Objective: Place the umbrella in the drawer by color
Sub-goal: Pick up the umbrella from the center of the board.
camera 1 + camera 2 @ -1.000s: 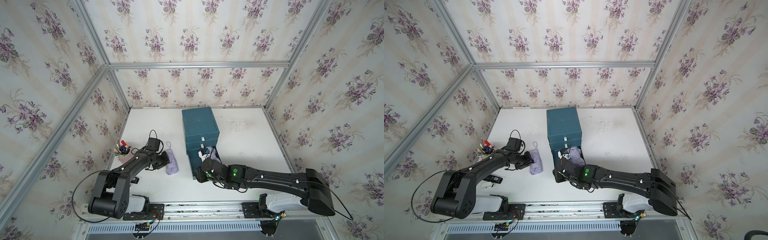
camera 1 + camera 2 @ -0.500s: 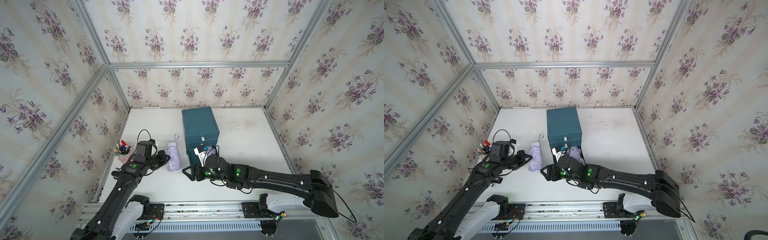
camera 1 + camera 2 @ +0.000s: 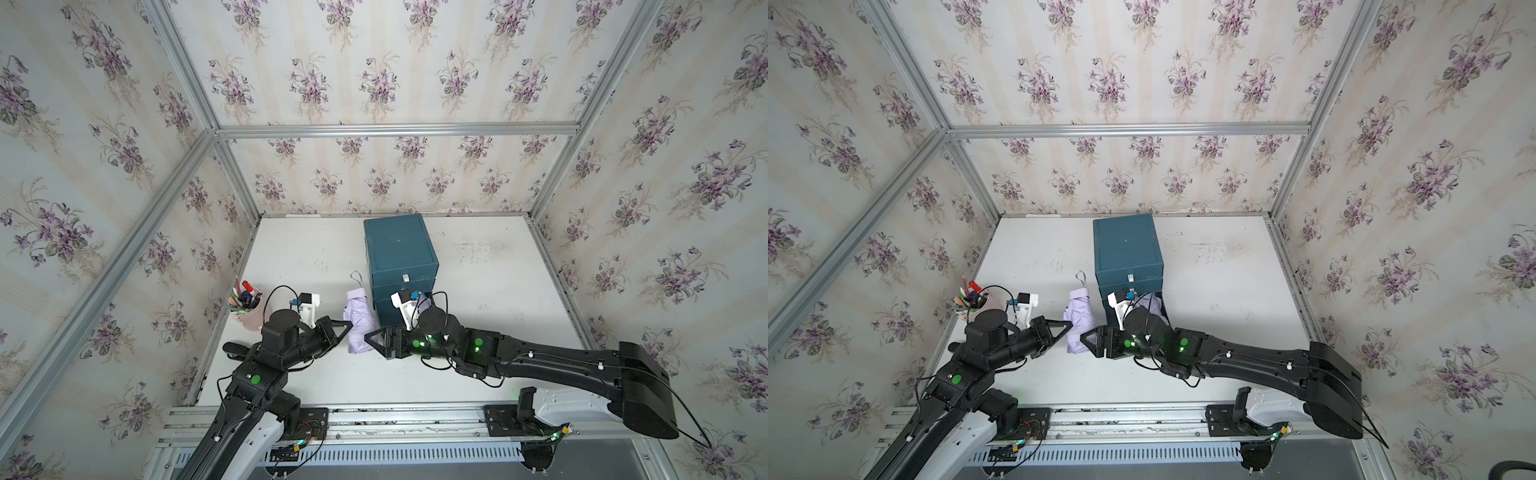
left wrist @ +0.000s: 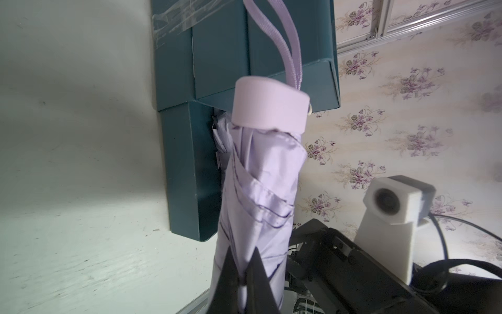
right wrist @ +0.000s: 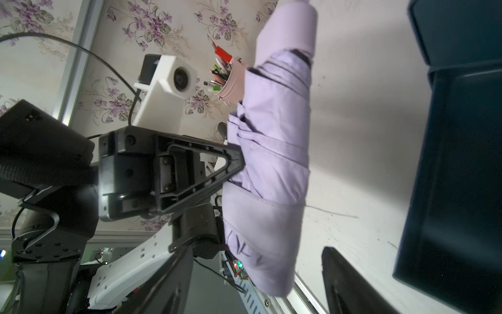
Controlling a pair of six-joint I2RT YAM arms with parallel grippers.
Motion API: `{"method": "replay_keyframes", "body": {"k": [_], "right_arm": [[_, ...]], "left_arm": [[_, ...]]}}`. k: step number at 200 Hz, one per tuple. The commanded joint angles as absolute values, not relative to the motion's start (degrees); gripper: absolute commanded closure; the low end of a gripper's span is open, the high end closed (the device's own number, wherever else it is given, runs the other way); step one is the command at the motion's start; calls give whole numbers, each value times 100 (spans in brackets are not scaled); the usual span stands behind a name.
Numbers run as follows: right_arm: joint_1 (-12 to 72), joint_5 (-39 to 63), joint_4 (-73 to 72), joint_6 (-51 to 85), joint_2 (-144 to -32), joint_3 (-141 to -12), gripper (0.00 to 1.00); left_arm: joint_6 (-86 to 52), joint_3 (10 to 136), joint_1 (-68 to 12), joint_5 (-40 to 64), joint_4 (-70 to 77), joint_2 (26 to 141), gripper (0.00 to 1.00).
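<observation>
White counter (image 3: 478, 270), floral walls (image 3: 374, 83): lilac umbrella (image 3: 358, 322) just beside the teal drawer cabinet (image 3: 399, 249).
Folded, creased, pale cap (image 4: 269, 103), looped strap (image 4: 274, 40). Left wrist view catches the left end effector (image 4: 242, 252) pinched shut on its fabric; right wrist view shows the right end effector (image 5: 252, 252) spread wide either side of its other end. Open bottom drawer (image 4: 184, 174): something lilac (image 3: 1152, 303), mostly hidden by the right arm (image 3: 540, 361).

We have open white tabletop (image 3: 498, 291) right of the teal drawer box (image 3: 399, 249); the left lane narrows between the folded lilac umbrella (image 3: 358, 320) and the pink pen cup (image 3: 249, 318).
</observation>
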State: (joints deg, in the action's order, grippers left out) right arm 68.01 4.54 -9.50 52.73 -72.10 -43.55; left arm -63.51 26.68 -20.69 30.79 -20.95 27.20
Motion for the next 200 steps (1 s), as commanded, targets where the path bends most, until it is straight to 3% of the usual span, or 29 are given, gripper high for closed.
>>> {"method": "replay_keyframes", "body": {"k": [1, 39, 109, 200], "right_arm": [[6750, 404, -1446, 5515, -7095, -4144, 25], [6741, 1008, -1926, 5616, -7205, -4102, 35], [6729, 891, -1815, 5623, -7450, -4298, 38], [6541, 934, -1870, 5730, -7532, -4136, 35]], "left_arm": [[-6829, 2476, -2113, 3019, -1242, 2561, 95], [-6842, 2422, -2207, 3008, -1168, 2551, 96], [-6885, 2307, -2298, 2981, -1064, 2465, 98], [-6961, 2300, -2341, 2974, -857, 2323, 100]]}}
